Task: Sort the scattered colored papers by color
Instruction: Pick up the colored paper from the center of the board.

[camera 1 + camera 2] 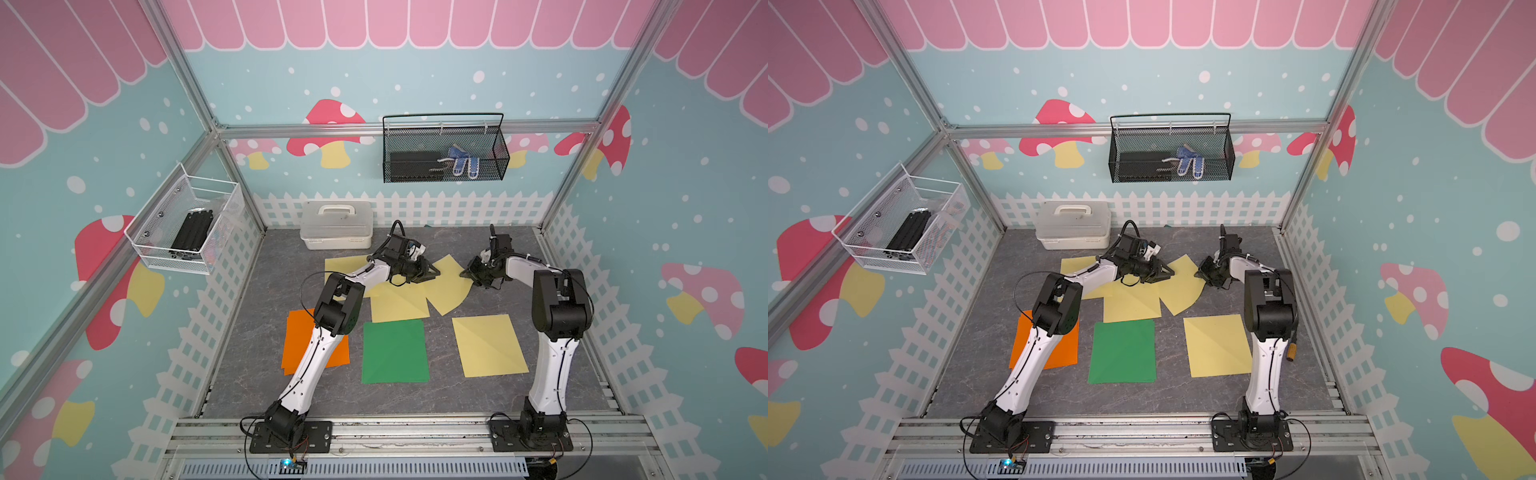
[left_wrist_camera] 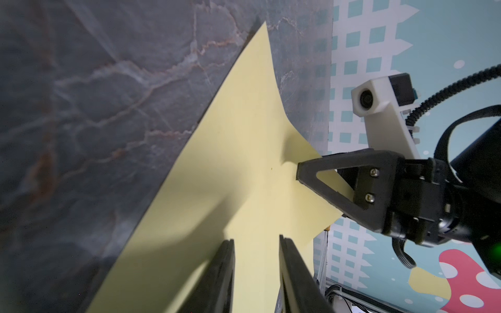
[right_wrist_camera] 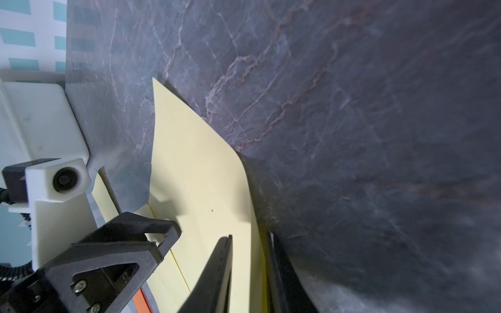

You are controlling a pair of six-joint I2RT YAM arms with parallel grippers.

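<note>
Down on the gray table (image 1: 257, 353), colored papers lying flat. Near the front, in a row and apart: an orange paper (image 1: 297, 332) partly under the left arm, a green paper (image 1: 395, 351) in the middle, and a front yellow paper (image 1: 488, 345) next to the right arm. Right behind the green one, a middle yellow paper (image 1: 399, 305). Farther back, a back yellow paper (image 1: 343, 264), partly hidden by the left arm and near the white box with a handle (image 1: 336, 226). Touching the middle yellow paper on its right side, a tilted yellow paper (image 1: 449, 291), turned like a diamond. At the left side of that tilted sheet, the left gripper (image 1: 432, 273), low over the paper, with fingers (image 2: 227, 271) apart and a yellow-filled gap. At the right side, the right gripper (image 1: 464, 274), facing the left one, with fingers (image 3: 222, 271) also a little apart and the sheet's edge in between, not pinched. A small bend upward in the paper's edge there. Touching the sheet or not: cannot tell for either gripper.
</note>
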